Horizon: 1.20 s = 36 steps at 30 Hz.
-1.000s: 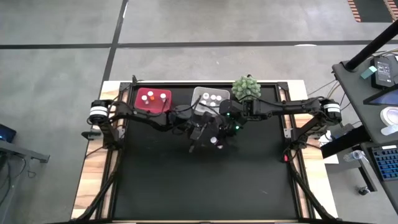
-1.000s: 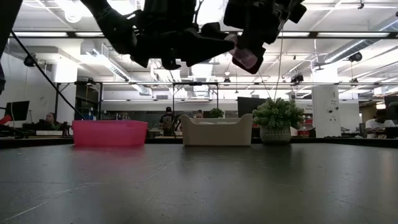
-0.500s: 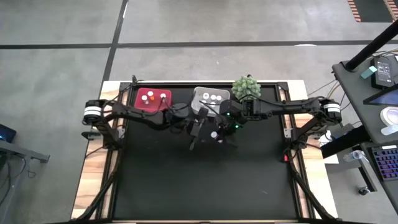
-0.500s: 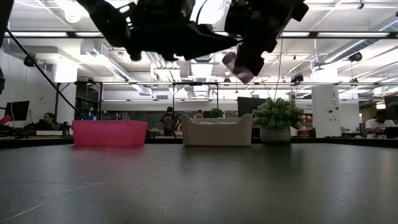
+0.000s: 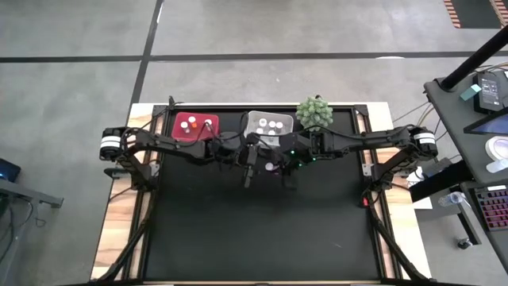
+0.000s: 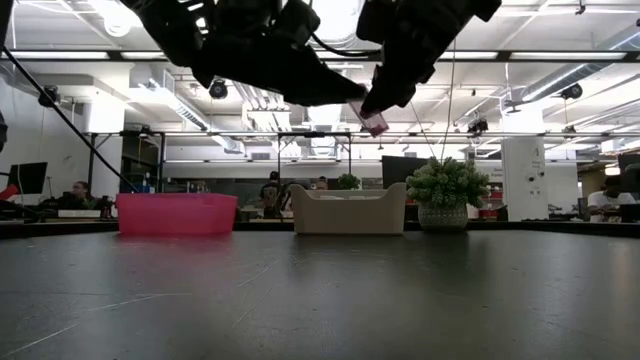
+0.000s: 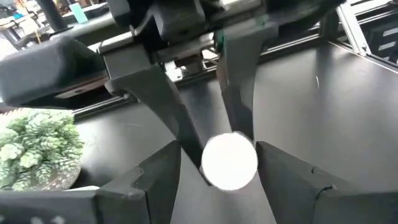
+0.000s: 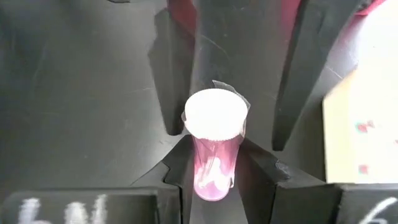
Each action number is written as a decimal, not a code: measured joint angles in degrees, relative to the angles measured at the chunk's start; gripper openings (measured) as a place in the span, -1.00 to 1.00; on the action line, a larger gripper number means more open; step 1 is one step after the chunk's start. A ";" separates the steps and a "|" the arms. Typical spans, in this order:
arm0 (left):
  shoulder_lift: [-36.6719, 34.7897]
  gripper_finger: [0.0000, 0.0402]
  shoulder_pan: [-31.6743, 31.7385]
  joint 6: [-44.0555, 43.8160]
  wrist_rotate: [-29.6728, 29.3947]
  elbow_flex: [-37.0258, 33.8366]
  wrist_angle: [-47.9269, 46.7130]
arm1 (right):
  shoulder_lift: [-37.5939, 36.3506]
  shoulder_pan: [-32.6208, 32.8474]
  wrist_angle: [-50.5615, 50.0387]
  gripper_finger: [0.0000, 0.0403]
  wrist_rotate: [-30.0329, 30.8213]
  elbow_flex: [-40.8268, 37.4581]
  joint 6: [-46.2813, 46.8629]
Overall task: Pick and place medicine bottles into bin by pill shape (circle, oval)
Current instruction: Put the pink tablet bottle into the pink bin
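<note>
Shifted toward the bins compared with a second ago, both grippers together, and looking smaller and further off in the low view.

Starting at the right fingers [image 8: 258, 171] of the right gripper [image 8: 216, 152]: closed snug on the pink body of a medicine bottle [image 8: 214, 146], white cap pointing up. Gripped by the body, presumably to leave the cap end free for the other arm.

Then the left fingers [image 7: 155, 180] of the left gripper [image 7: 219, 152]: spread apart, one on each side of that cap, nose to nose with the right gripper. Can't tell whether touching the cap yet or just beside it.

Smells like a mid-air handover, or maybe just showing the bottle to the left wrist camera for a look at the pills. Hard to call. No pill shape readable from here anyway.

Bottle hanging well above the table [image 5: 262, 230], in front of the two bins, nearer the pale bin [image 5: 268, 123] than the red bin [image 5: 196, 127]. Both bins already carrying a few white-capped bottles. Off beside the pale bin, spiky green plant [image 5: 314, 112], out of the way.

No loose bottles spotted on the table, so probably close to the last one.
</note>
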 joint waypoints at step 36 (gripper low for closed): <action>0.00 -0.25 -0.02 -2.01 2.56 -1.81 2.97 | -0.09 -0.02 0.55 -0.55 0.39 0.00 -0.15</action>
